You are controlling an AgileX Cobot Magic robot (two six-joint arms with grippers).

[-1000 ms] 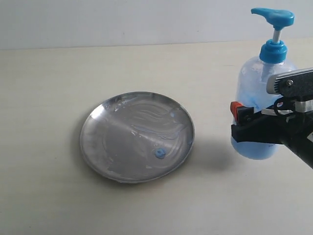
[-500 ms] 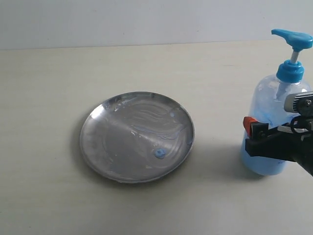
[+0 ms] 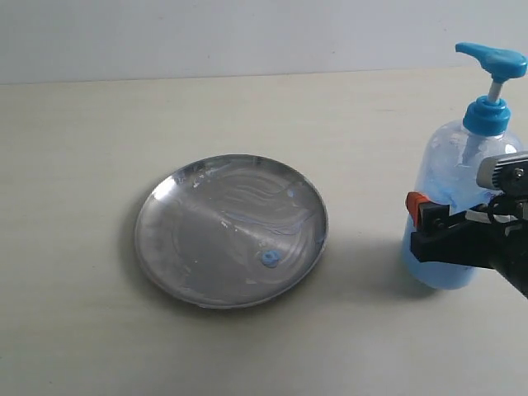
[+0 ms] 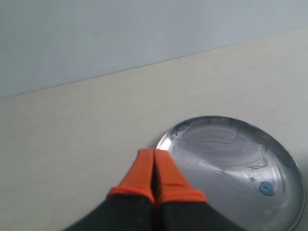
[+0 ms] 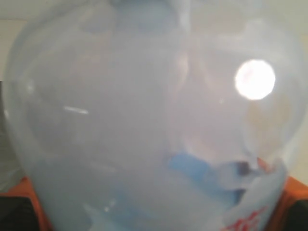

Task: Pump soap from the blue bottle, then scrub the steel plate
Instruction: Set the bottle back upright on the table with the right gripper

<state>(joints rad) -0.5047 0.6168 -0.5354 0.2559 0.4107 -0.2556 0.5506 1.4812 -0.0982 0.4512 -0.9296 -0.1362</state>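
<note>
The blue bottle (image 3: 459,169) is held just above the table at the far right, its blue pump head (image 3: 492,59) up and pale blue soap in its lower half. My right gripper (image 3: 437,231) is closed around its body; in the right wrist view the bottle (image 5: 144,110) fills the picture between the orange fingertips (image 5: 26,202). The steel plate (image 3: 194,247) lies left of it, streaky, with a small blob of soap (image 3: 269,258) near its right side. My left gripper (image 4: 154,166) is shut and empty, held high above the table; the soap (image 4: 266,188) shows in its view too.
The pale table top (image 3: 91,132) runs back to a light wall (image 3: 247,33). A bare stretch of table separates the plate from the bottle. The left arm does not show in the exterior view.
The right gripper carried the bottle to the right and down, away from the plate, then nudged it slightly back left. The plate and soap blob stayed put.
</note>
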